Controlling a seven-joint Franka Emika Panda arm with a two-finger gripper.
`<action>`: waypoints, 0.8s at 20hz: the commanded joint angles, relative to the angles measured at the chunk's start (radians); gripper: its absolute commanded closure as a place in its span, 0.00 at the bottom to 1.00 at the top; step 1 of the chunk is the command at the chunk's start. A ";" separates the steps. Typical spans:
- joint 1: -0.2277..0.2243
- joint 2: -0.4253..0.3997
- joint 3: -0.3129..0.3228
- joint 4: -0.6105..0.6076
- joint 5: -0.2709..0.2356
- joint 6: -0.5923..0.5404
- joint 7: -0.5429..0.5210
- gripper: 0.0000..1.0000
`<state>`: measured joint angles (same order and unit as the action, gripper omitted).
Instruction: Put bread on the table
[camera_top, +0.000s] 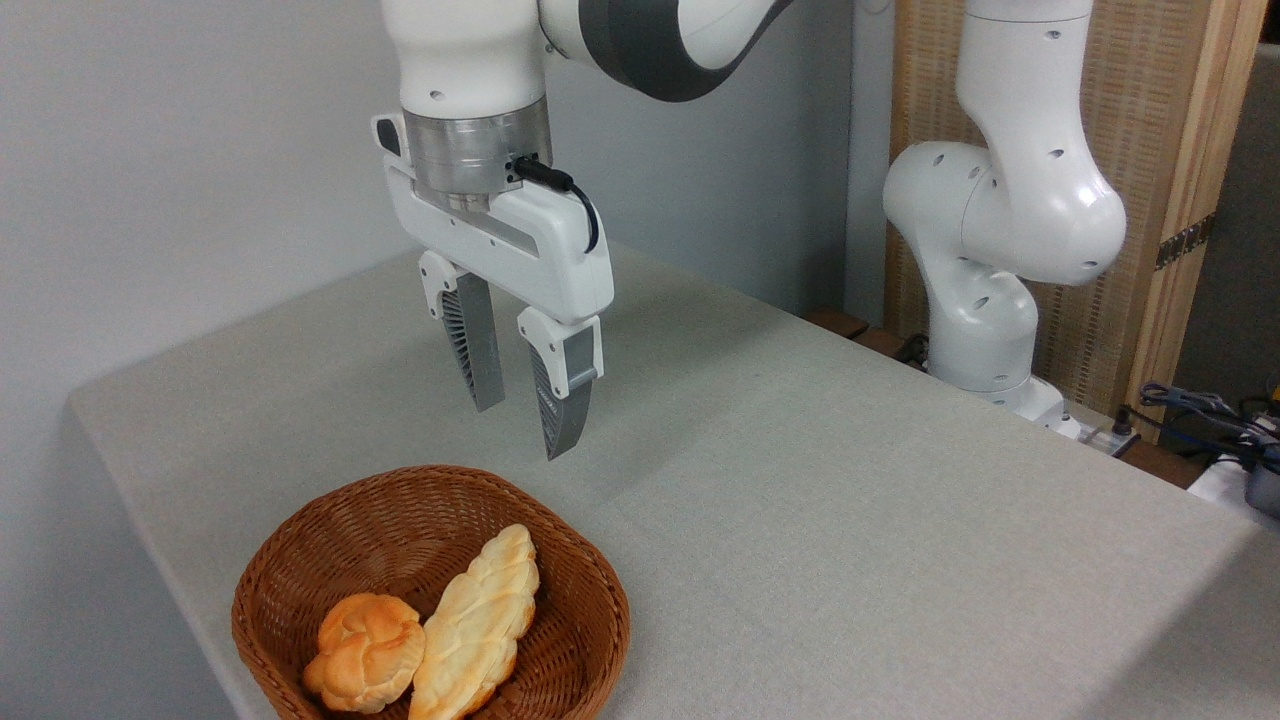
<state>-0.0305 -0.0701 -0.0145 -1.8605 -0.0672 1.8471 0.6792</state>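
The bread (365, 652), a small round knotted bun with a glossy orange-golden crust, lies in the front left of a brown wicker basket (575, 590). A longer, paler braided loaf (478, 625) leans against its right side. My gripper (522, 431) hangs open and empty in the air above the basket's far rim, well clear of the bun. The table (850, 480), covered in light grey-beige fabric, stretches away to the right of the basket.
The basket sits near the table's front left corner, close to both edges. The arm's white base (985, 330) stands behind the table's far right edge. Cables and plugs (1210, 410) lie at the right, off the table.
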 joint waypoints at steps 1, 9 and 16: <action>-0.002 -0.004 0.011 0.033 0.012 -0.020 -0.018 0.00; 0.000 -0.010 0.011 0.035 0.004 -0.022 -0.021 0.00; 0.000 -0.010 0.011 0.035 0.003 -0.020 -0.021 0.00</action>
<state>-0.0277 -0.0711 -0.0067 -1.8335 -0.0672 1.8471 0.6791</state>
